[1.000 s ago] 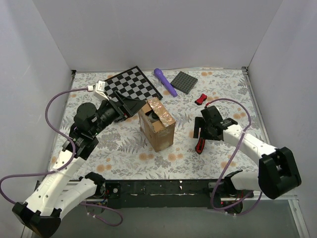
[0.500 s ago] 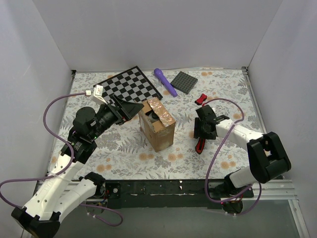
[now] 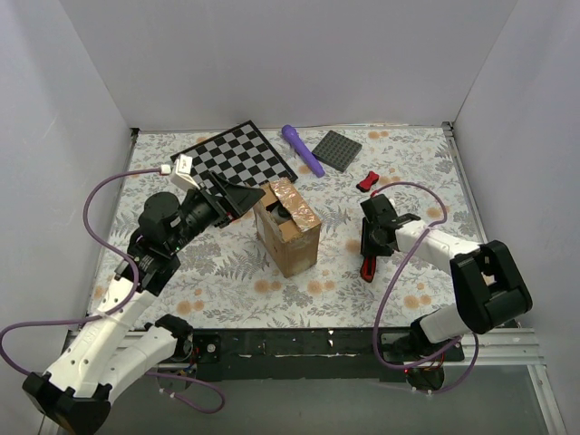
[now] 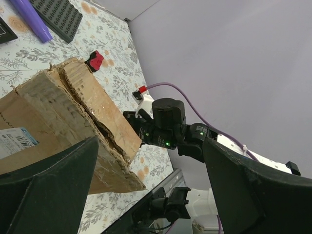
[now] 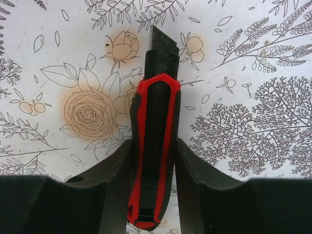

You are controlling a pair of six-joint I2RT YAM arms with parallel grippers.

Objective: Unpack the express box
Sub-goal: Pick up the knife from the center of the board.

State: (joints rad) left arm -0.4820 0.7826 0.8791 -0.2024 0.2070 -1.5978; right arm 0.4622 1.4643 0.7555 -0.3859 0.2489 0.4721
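Express box [image 3: 288, 227] top flaps parted, dark contents seemingly still inside. Right hand [image 5: 154, 168] clamps utility knife [image 5: 156, 112]; left hand [image 3: 243, 195] spread apart.

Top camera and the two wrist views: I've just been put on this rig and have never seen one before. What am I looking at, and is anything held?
You see two robot arms bolted at the near edge of a table with a flowered cover. The wide picture comes from a fixed camera above and behind the arms. The other two come from a camera on each wrist, so each shows its own dark fingers at the bottom.

The left gripper is open beside the top of the express box, the brown carton in the middle. The right gripper is shut on a red and black utility knife with its blade out, close to the cover.

At the far side lie a checkerboard, a purple pen-like stick, a dark grey plate and a small red piece.
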